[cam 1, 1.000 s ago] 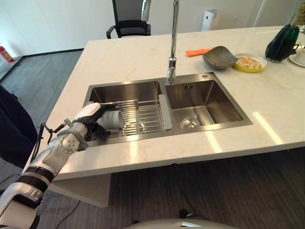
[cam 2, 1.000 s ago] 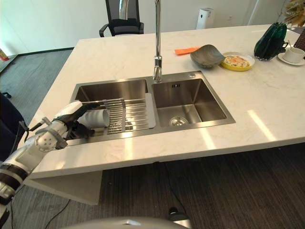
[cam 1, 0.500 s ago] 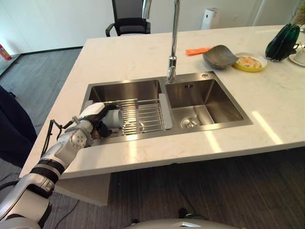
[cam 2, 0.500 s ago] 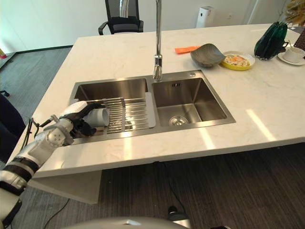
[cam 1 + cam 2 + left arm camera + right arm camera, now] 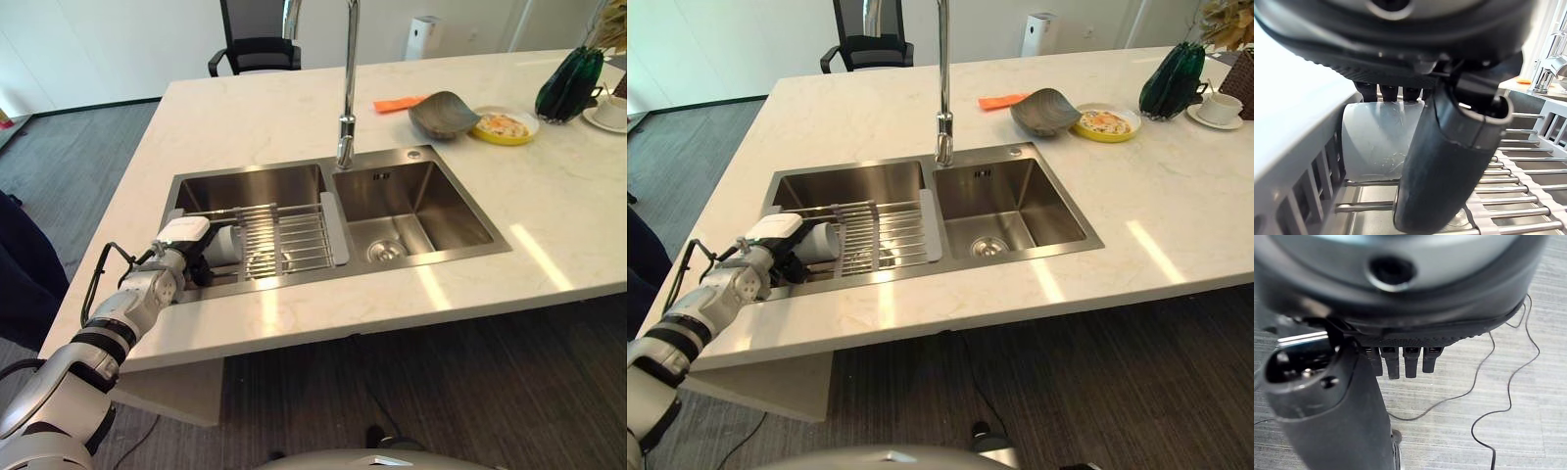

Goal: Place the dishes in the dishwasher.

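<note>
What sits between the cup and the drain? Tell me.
The wire rack and its grey end strip lie between the cup and the drain, in both eye views.

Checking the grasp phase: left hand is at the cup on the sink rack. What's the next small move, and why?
Probably close the left hand fully on the white cup and lift it off the wire rack. The cup lies on its side on the rack, fingers over it and thumb across its front, so the grasp looks nearly set.

A white cup (image 5: 823, 240) is within the open left robot hand (image 5: 774, 250) on the sink rack (image 5: 884, 233), set in the table (image 5: 1176, 206).
</note>
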Motion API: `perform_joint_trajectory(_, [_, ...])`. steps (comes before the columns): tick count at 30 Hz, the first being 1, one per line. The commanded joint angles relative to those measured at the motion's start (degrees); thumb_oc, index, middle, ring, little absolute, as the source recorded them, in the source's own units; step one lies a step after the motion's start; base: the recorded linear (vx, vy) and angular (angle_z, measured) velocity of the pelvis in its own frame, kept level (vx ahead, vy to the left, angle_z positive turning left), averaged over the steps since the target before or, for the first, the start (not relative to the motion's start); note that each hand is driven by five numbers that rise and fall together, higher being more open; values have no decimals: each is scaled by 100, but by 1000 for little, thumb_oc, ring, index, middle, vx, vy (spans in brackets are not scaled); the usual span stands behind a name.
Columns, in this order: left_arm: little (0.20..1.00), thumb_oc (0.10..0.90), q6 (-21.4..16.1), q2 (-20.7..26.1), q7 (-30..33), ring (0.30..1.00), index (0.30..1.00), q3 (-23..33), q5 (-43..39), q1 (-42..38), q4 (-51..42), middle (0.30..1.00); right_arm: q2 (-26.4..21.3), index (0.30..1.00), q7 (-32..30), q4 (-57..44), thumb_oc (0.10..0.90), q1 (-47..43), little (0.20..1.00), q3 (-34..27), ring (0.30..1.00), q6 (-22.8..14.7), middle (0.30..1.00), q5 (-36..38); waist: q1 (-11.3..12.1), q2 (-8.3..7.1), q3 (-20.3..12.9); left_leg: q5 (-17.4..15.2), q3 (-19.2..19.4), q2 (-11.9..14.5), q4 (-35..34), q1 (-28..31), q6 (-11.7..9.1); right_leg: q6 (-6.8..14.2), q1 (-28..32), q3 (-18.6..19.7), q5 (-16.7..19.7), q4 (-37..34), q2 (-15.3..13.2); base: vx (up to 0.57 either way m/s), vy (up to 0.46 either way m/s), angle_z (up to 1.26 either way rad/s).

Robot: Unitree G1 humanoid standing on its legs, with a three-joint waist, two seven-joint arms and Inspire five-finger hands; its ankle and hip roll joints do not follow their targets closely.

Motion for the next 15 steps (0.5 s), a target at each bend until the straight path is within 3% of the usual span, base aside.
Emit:
perform_joint_trajectory(1, [698, 665, -61, 264, 340, 698, 698, -63, 235, -1244, 84, 698, -136, 900, -132, 85, 800, -283, 900, 362, 900, -95, 900, -6, -45, -144, 15, -432, 70, -50, 62, 110, -84, 653, 85, -277, -527, 100, -512, 0, 0, 0])
perform_joint_trajectory(3, [756, 704, -73, 254, 339, 756, 756, -90, 268, -1232, 82, 756, -130, 900, -138, 90, 800, -281, 900, 379, 900, -97, 900, -19, -47, -153, 18, -437, 72, -52, 62, 111, -83, 655, 90, -282, -524, 100, -513, 0, 0, 0])
perform_joint_trajectory(4, [691, 660, -84, 228, 331, 691, 691, -94, 245, -1230, 4, 691, -120, 900, -137, 86, 800, -282, 900, 384, 900, -100, 900, -17, -46, -152, 19, -438, 70, -54, 62, 108, -82, 652, 93, -283, -524, 100, -513, 0, 0, 0])
perform_joint_trajectory(5, [453, 502, -86, 230, 329, 453, 453, -88, 245, -1214, -74, 453, -117, 900, -142, 84, 800, -284, 900, 378, 900, -100, 900, -14, -41, -153, 18, -441, 70, -57, 62, 106, -82, 654, 94, -285, -526, 100, -513, 0, 0, 0])
perform_joint_trajectory(6, [300, 400, -91, 239, 322, 300, 300, -74, 242, -1187, -172, 300, -112, 900, -141, 83, 800, -283, 900, 379, 900, -101, 900, -16, -31, -155, 20, -442, 68, -57, 62, 103, -81, 654, 98, -291, -529, 100, -512, 0, 0, 0])
perform_joint_trajectory(15, [300, 400, -162, 173, 279, 300, 300, -63, 255, -1022, -578, 300, -62, 900, -169, 49, 800, -330, 900, 371, 900, -100, 900, 1, -29, -157, 26, -457, 68, -54, 62, 123, -89, 644, 104, -304, -536, 100, -503, 0, 0, 0])
